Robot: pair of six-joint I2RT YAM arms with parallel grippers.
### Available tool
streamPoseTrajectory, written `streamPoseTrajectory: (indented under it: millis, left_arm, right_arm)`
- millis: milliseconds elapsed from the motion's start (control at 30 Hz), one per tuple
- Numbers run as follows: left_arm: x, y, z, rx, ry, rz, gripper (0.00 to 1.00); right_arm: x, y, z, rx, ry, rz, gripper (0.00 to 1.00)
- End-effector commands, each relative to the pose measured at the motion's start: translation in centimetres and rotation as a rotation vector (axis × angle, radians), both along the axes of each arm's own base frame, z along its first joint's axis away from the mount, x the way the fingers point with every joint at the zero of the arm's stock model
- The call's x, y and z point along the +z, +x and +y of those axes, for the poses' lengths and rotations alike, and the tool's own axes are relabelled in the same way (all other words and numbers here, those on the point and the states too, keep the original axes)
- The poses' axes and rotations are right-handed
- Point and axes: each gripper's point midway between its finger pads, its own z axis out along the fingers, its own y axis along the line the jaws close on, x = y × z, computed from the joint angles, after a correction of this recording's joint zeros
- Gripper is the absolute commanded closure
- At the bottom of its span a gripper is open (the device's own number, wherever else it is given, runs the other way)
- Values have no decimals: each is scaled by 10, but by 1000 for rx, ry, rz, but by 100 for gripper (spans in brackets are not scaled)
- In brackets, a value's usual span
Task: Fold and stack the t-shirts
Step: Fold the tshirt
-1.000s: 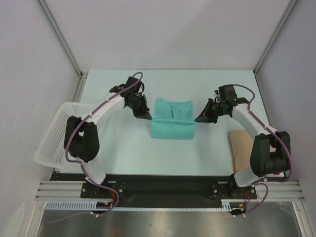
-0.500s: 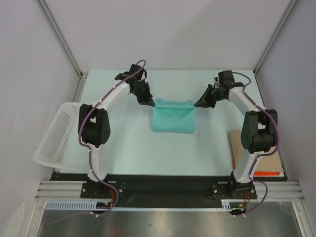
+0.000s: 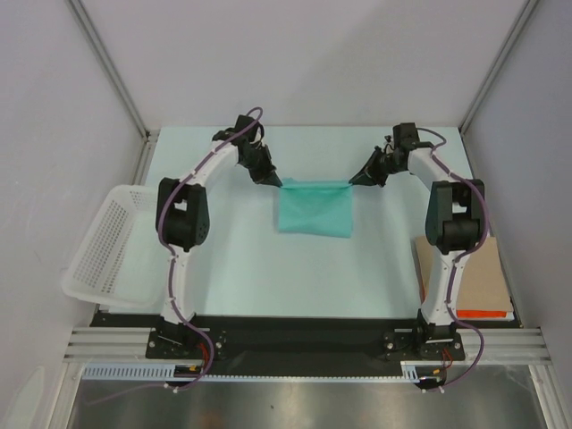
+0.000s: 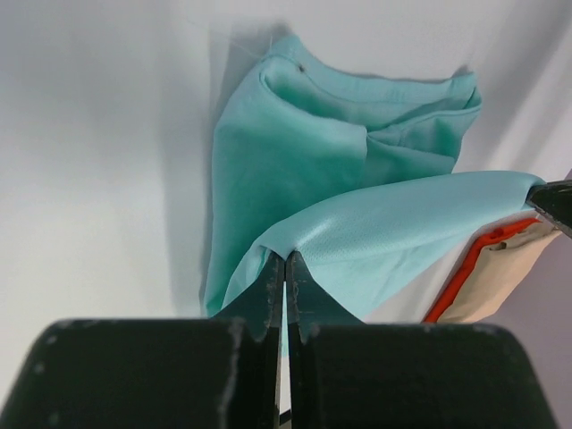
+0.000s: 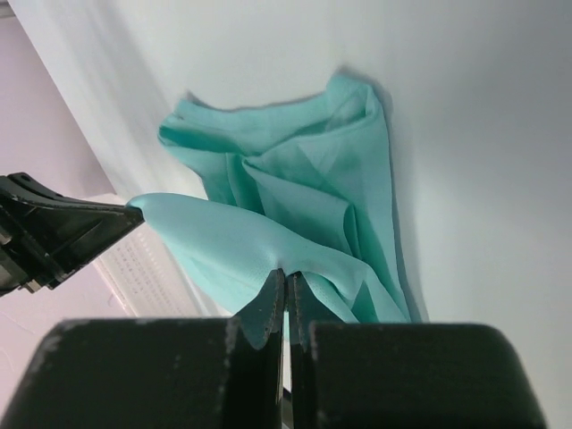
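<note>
A teal t-shirt (image 3: 314,209) lies partly folded on the pale table (image 3: 232,250) in the top view. My left gripper (image 3: 275,181) is shut on its far left corner and my right gripper (image 3: 351,182) is shut on its far right corner, and they hold that edge stretched between them above the cloth below. In the left wrist view the pinched fold (image 4: 375,232) rises from my left gripper (image 4: 285,257) over the rest of the shirt. In the right wrist view my right gripper (image 5: 287,275) pinches the lifted fold (image 5: 223,232).
A white mesh basket (image 3: 103,241) hangs off the table's left edge. A folded tan t-shirt with an orange-red one under it lies at the right front. Grey walls enclose the table.
Both grippers have carried the shirt's gripped edge away from the arm bases toward the far side, laying the fold over the shirt's far part. The arms are stretched further out.
</note>
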Motion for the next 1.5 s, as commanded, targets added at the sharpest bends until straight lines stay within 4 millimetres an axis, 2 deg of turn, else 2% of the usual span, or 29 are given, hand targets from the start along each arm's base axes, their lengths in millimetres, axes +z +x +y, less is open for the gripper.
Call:
streamPoseTrajectory:
  millis: [0, 167, 433, 533, 600, 633, 667, 700, 733, 767, 800, 833, 867, 900, 933, 967, 1000, 1033, 1067, 1100, 1133, 1167, 1200, 1233, 1267, 1333, 1367, 1400, 1467]
  left_arm:
    - [26, 29, -5, 18, -65, -92, 100]
    - [15, 42, -11, 29, -98, -76, 99]
    - [6, 59, -14, 30, -110, -84, 93]
    - [1, 66, -11, 40, -108, -95, 87]
    - [2, 75, -10, 36, -104, -126, 78]
    - [2, 78, -5, 49, -79, -135, 73]
    - [4, 82, -2, 56, -69, -142, 68]
    - [16, 91, 3, 62, -62, -182, 55]
    - [21, 91, 9, 72, -29, -185, 48]
    - [36, 95, 13, 75, -11, -222, 40]
    - [41, 92, 18, 58, 20, -242, 39]
    - [67, 87, 22, 56, 32, -285, 38]
    - [75, 83, 27, 58, 53, -301, 37]
    - [70, 72, 27, 39, 59, -287, 37]
    - [95, 60, 24, 24, 34, -323, 38]
    - [80, 37, 14, -25, 9, -268, 45]
    - [85, 29, 4, -56, -24, -285, 50]
    - [102, 14, -4, -84, -51, -314, 53]
    - [79, -11, -14, -133, -88, -241, 57]
    - [83, -19, -37, -179, -149, -272, 61]
    - [80, -30, -47, -201, -184, -262, 66]
    - [69, -52, -62, -229, -234, -199, 73]
    - [68, -52, -73, -248, -273, -219, 75]
    - [64, -56, -80, -266, -299, -206, 78]
    - [51, -59, -86, -277, -300, -177, 82]
    - [36, -61, -86, -285, -283, -140, 84]
    - [32, -57, -84, -299, -272, -145, 85]
    - [11, -63, -80, -300, -235, -76, 87]
    - [-3, -67, -77, -327, -218, -51, 90]
  right_arm:
    - [16, 24, -2, -7, 24, -65, 100]
    - [5, 37, -4, -25, 38, -46, 100]
    - [-8, 53, -4, -30, 53, -42, 100]
    - [-10, 63, -10, -55, 56, -52, 99]
    - [-9, 71, -14, -71, 67, -70, 97]
    - [-9, 76, -14, -73, 68, -76, 95]
    - [-10, 78, -16, -74, 66, -70, 85]
    - [-9, 76, -20, -78, 56, -45, 78]
    - [-2, 79, -21, -65, 40, -66, 72]
    - [3, 78, -25, -58, 15, -78, 59]
    - [2, 70, -31, -63, -32, -44, 54]
    - [6, 67, -35, -54, -59, -46, 50]
    - [19, 63, -38, -16, -95, -89, 46]
    - [22, 52, -40, -6, -117, -63, 45]
    - [27, 46, -41, 7, -126, -69, 45]
    - [39, 34, -41, 17, -127, -79, 44]
    - [43, 27, -33, 29, -95, -87, 44]
    - [47, 18, -18, 55, -66, -94, 44]
    - [53, 11, -7, 71, -36, -111, 45]
    - [51, 0, 7, 83, 25, -114, 46]
    - [51, -4, 17, 97, 50, -123, 47]
    - [51, -4, 35, 123, 86, -164, 54]
    - [41, -18, 47, 139, 152, -102, 58]
    - [38, -23, 56, 152, 187, -84, 72]
    - [37, -28, 71, 189, 218, -90, 80]
    - [26, -33, 80, 220, 222, -68, 97]
    - [22, -37, 87, 236, 218, -57, 99]
    - [22, -39, 92, 253, 232, -49, 100]
    - [10, -46, 101, 290, 248, -12, 100]
